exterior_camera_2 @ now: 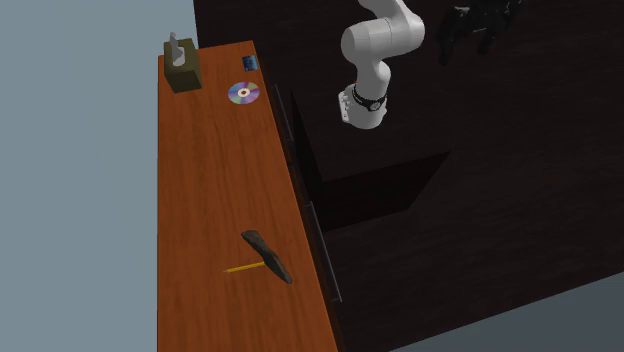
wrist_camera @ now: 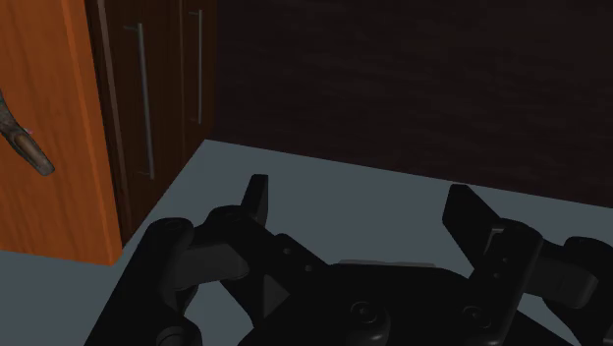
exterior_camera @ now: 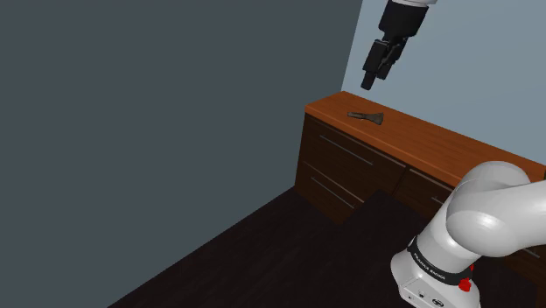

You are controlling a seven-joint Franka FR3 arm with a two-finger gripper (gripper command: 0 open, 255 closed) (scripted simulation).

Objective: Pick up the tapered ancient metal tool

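Wrist view: gripper (wrist_camera: pixel 360 200) open, fingers apart; dark tapered tool (wrist_camera: pixel 27 149) flat on wood cab. top (wrist_camera: pixel 54 108), well apart from gripper.

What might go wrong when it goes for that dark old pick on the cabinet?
The dark pick has one end near the cabinet top's front edge; a nudge might knock it off. A thin yellow stick lies right beside it and may get caught too. The open tool hangs high and away from it, so the long approach could end misaligned.
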